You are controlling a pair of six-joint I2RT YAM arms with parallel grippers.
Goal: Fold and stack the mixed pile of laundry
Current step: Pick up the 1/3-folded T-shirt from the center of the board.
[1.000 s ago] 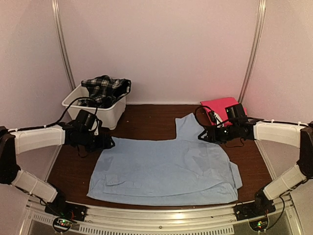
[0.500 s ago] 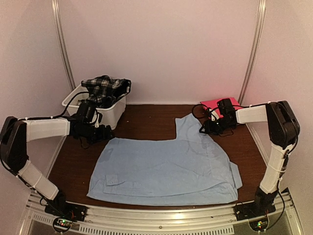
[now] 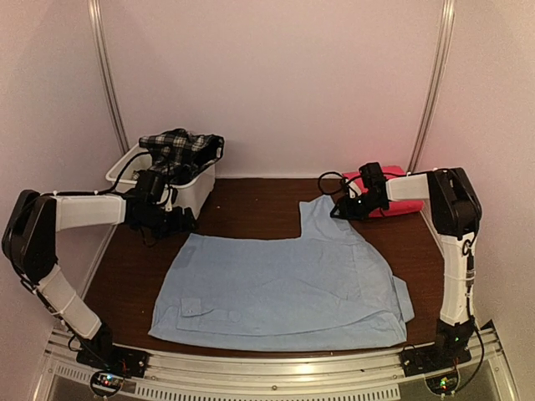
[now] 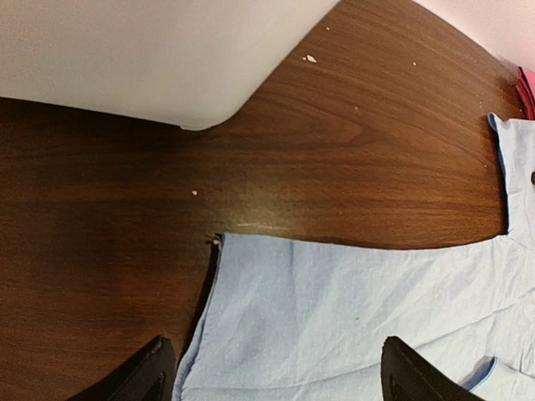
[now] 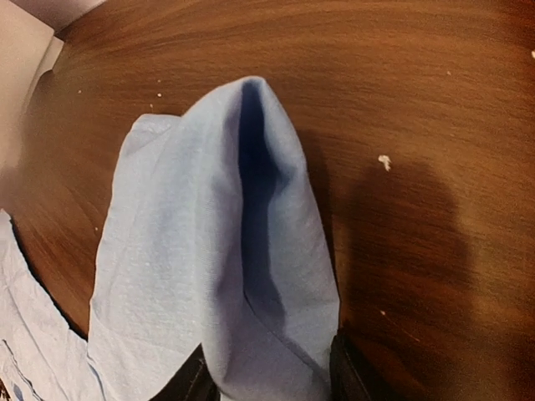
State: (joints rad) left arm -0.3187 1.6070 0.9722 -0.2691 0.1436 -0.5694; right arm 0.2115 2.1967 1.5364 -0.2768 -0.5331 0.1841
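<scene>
The brown wooden table [image 3: 251, 194] lies between pale walls [image 3: 276, 83], the light blue shirt [image 3: 284, 288] spread flat on it. Since a second ago the left gripper [image 4: 276, 376] has reached farther back and hangs wide open, empty, near the white tub [image 3: 194, 196] with the plaid garment [image 3: 177, 146]. The right gripper [image 5: 267, 380], also farther back, is closing around the sleeve [image 5: 217, 251] beside the pink-red cloth [image 3: 394, 173].

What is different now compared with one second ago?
Both arms reached farther back. The left gripper moved to the far left corner of the shirt, open and holding nothing. The right gripper moved back and inward, still half open around a fold of the sleeve. The shirt's body, tub, plaid garment and pink cloth stayed.
</scene>
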